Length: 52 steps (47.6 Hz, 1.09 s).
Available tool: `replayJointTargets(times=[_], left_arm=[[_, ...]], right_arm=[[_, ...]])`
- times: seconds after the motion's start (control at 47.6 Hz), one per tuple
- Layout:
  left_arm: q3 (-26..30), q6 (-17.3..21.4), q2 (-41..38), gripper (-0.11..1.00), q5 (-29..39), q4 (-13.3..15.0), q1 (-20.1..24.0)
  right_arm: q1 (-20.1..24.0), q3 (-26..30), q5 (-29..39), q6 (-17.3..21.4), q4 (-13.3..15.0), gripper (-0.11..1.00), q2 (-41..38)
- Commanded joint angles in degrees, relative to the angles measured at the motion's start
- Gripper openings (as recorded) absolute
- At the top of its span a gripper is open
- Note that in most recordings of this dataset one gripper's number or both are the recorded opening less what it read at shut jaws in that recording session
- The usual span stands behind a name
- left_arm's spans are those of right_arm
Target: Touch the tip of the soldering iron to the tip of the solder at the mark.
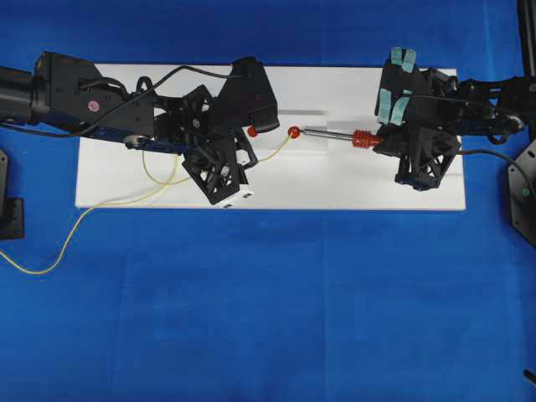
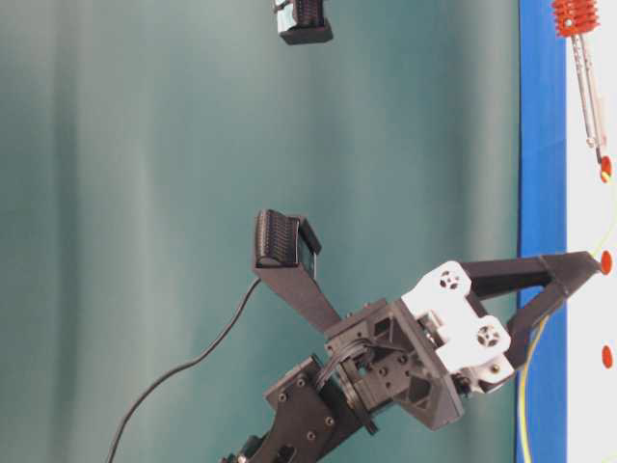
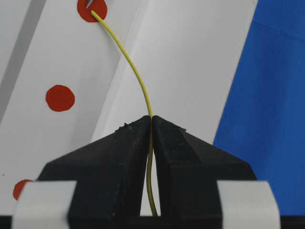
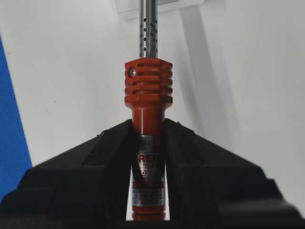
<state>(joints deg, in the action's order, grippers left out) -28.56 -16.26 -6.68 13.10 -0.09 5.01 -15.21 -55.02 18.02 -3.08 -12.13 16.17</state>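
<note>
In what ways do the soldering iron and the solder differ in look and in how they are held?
The soldering iron is a rigid, straight tool with a red ribbed handle and silver shaft; the solder is a thin yellow wire that bends.
The right gripper clamps the iron's handle; the left gripper pinches the solder.
Both tips meet at one red mark on the white board.

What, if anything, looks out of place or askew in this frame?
Nothing stands out. The left end effector pinches the solder, whose tip lies on a red mark. The right end effector grips the soldering iron straight. Slack solder trails off the white board.
</note>
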Motion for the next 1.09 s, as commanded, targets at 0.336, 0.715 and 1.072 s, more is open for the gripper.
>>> replayJointTargets(times=[0.336, 0.715, 1.072], left_arm=[[-5.6, 1.8, 13.4, 0.03, -0.4, -0.2, 0.1], [-18.4, 1.0, 27.2, 0.03, -7.9, -0.2, -1.1], [-23.3, 0.9, 33.9, 0.03, -10.1, -0.1, -2.7]], right_arm=[[0.1, 1.4, -0.2, 0.1, 0.0, 0.06, 0.4], [0.1, 1.4, -0.4, 0.1, 0.0, 0.06, 0.4], [0.1, 0.4, -0.1, 0.0, 0.2, 0.06, 6.4]])
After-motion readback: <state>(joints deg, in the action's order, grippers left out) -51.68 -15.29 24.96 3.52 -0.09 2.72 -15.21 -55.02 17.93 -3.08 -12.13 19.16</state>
